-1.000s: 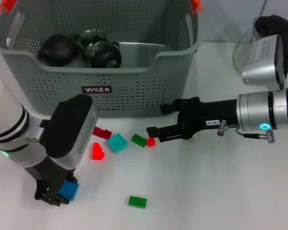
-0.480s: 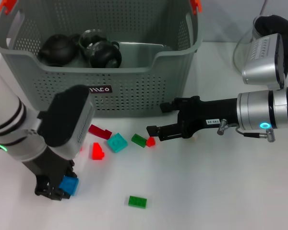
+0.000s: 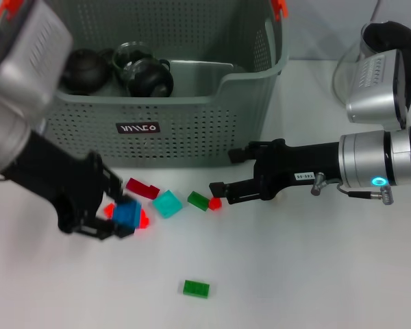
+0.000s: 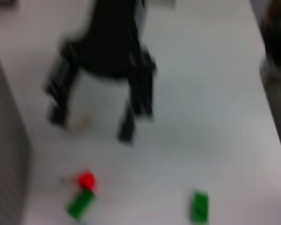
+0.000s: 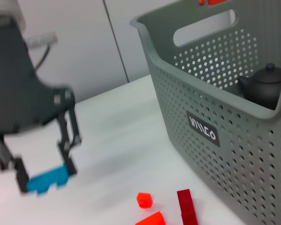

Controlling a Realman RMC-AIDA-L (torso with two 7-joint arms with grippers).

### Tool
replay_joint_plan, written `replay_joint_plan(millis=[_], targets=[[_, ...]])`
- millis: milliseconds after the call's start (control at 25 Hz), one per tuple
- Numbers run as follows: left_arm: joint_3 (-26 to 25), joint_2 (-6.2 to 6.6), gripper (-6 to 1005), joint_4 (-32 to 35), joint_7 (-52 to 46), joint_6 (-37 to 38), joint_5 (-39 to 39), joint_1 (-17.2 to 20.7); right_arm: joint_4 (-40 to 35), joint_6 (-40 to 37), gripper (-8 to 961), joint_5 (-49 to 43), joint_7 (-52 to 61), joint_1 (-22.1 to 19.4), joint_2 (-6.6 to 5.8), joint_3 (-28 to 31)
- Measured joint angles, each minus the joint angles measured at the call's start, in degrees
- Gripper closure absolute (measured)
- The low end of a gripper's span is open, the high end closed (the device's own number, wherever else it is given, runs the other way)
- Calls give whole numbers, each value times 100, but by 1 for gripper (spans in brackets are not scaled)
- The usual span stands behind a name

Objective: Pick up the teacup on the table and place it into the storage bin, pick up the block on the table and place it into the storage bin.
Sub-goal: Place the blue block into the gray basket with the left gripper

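Blue block (image 3: 127,214): clamped between the fingers of the left gripper (image 3: 109,221), up off the table, above the red blocks (image 3: 142,220) in front of the storage bin (image 3: 192,123). The right wrist view shows it pinched at the fingertips (image 5: 68,165), clear of the table.
Left gripper: clenched on the blue block, near the bin's front wall, below the black label (image 3: 138,127).
Right gripper (image 3: 222,192): low over the table beside the bin's front right corner, fingers parted, nothing between them. A small red block (image 3: 214,203) lies just beside its lower fingertip, a green block (image 3: 197,201) next to that.
Storage bin: holds a dark teapot (image 3: 83,70) and glass pieces (image 3: 145,72) at its left end.
Loose blocks: teal (image 3: 167,203), dark red (image 3: 142,188), and a second green one (image 3: 196,288) lying well apart toward the near edge.
Change since a second ago: the left arm has lifted and swung right, carrying the blue block from the table's near-left area up toward the bin. Right gripper unmoved.
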Motion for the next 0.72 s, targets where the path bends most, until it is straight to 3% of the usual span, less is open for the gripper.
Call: replay_joint_plan(millis=[320, 520, 720], targets=[[-555, 485, 598, 67, -1260, -153, -1405, -164, -12, -80, 34, 2, -49, -9, 0, 0], [-750, 608, 597, -223, -1808, -1252, -1578, -402, -8, -86, 34, -1, -100, -23, 0, 0], [-702, 633, 597, -789, -1936, -2425, -1589, -739, -15, -89, 34, 0, -105, -7, -13, 0]])
